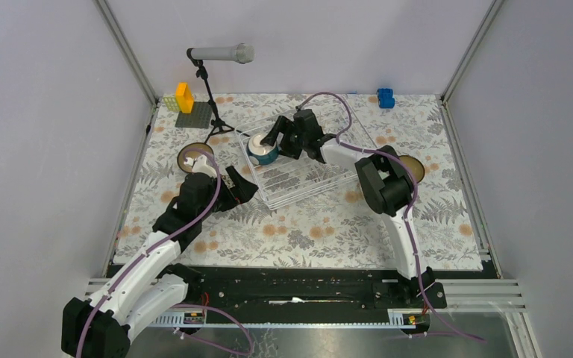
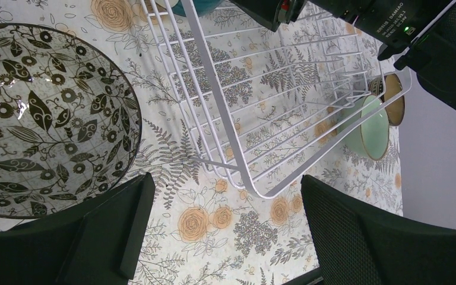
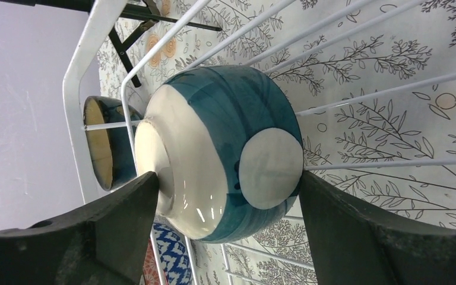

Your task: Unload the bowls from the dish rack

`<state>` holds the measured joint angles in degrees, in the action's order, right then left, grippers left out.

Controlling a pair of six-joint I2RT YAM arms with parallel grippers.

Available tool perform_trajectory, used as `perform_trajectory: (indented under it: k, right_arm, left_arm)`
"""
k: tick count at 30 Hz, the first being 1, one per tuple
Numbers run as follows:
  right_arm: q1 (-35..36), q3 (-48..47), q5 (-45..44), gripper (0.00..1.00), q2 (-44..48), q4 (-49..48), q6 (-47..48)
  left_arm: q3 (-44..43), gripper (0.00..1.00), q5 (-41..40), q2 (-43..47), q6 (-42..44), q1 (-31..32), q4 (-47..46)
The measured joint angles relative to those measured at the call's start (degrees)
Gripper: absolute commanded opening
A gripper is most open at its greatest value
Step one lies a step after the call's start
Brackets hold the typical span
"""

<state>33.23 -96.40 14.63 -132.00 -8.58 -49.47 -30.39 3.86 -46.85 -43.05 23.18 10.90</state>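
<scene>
Teal, white-lined ceramic bowl (image 3: pixel 225 148) lay sideways in the white wire dish rack (image 3: pixel 89 44), between the spread fingers of the right gripper (image 3: pixel 225 187); actual pinching could not be told.

The teal bowl (image 3: pixel 225 148) is glazed ceramic, glossy enough to carry bright highlights; its 1 round white base looks duller. The dish rack (image 3: pixel 92 37) is smooth white-coated wire. The floral bowl (image 2: pixel 41 119) glints with the same glaze. My left finger (image 2: pixel 356 237) shows a finely dimpled matt black face. The tablecloth (image 2: pixel 214 237) looks matt and printed.
</scene>
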Motion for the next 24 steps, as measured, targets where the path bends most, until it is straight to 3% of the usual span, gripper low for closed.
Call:
perform_trajectory:
  k: [4,13,24]
  right_arm:
    - [-0.2,2.23,0.04,0.72,1.64,-1.79,-0.44]
    - [-0.11,9.44,-2.38,0.6,10.64,1.95,4.5]
    - [-0.11,12.81,-10.16,0.58,19.74,9.38,14.62]
  left_arm:
    - [-0.04,0.99,-0.02,0.07,0.13,0.0,0.15]
    - [-0.5,0.99,-0.46,2.14,0.09,0.0,2.16]
    - [-0.66,0.99,-1.16,2.62,0.09,0.0,3.23]
